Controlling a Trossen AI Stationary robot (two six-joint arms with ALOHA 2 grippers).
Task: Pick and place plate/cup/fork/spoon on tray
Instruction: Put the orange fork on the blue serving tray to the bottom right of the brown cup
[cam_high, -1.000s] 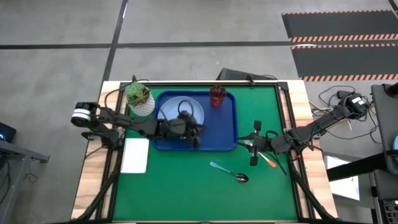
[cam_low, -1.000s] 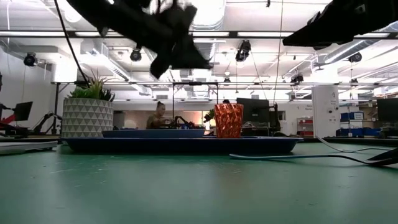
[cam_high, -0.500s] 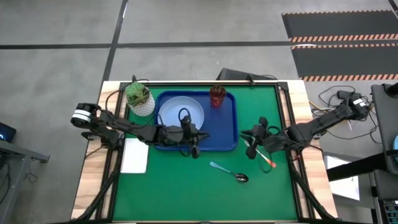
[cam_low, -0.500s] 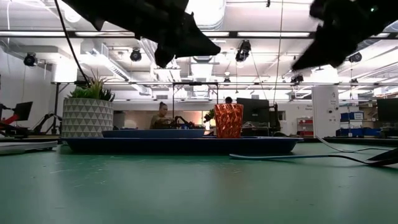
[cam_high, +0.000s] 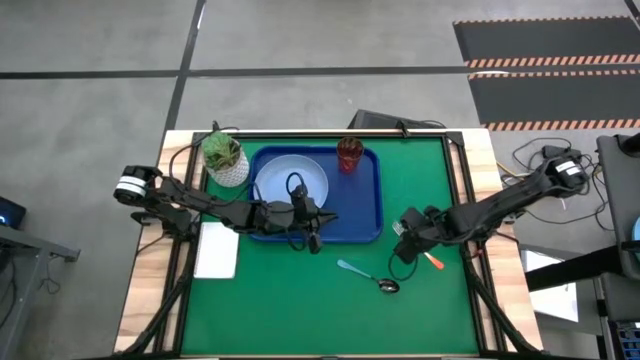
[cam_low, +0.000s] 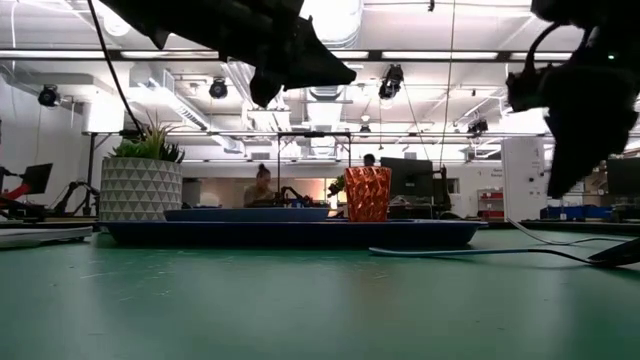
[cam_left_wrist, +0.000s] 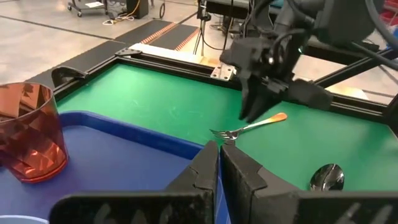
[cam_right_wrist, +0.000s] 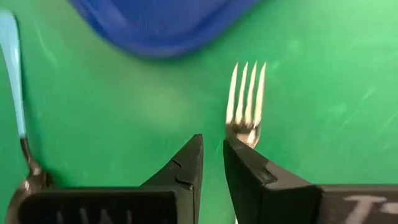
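Observation:
The dark-blue tray (cam_high: 365, 205) lies on the green mat at the far middle. On it are the light-blue plate (cam_high: 285, 178) and, in its far right corner, the reddish-brown cup (cam_high: 350, 153), which also shows in the left wrist view (cam_left_wrist: 28, 140). The orange-handled fork (cam_left_wrist: 252, 126) and the teal-handled spoon (cam_high: 365, 275) lie flat on the mat to the right of the tray. My left gripper (cam_high: 310, 228) is shut and empty over the tray's near rim. My right gripper (cam_right_wrist: 211, 155) is shut and hovers above the fork's neck, with the tines (cam_right_wrist: 245, 93) ahead of it.
A white pot with a green plant (cam_high: 225, 158) stands at the tray's far left corner. A white sheet (cam_high: 217, 250) lies at the table's left edge. The black frame (cam_high: 455, 180) borders the mat. The mat's near edge is bare.
My left gripper has barely moved. My right gripper has moved toward the table's near edge and come down over the fork. It has turned, and its fingers have stayed together.

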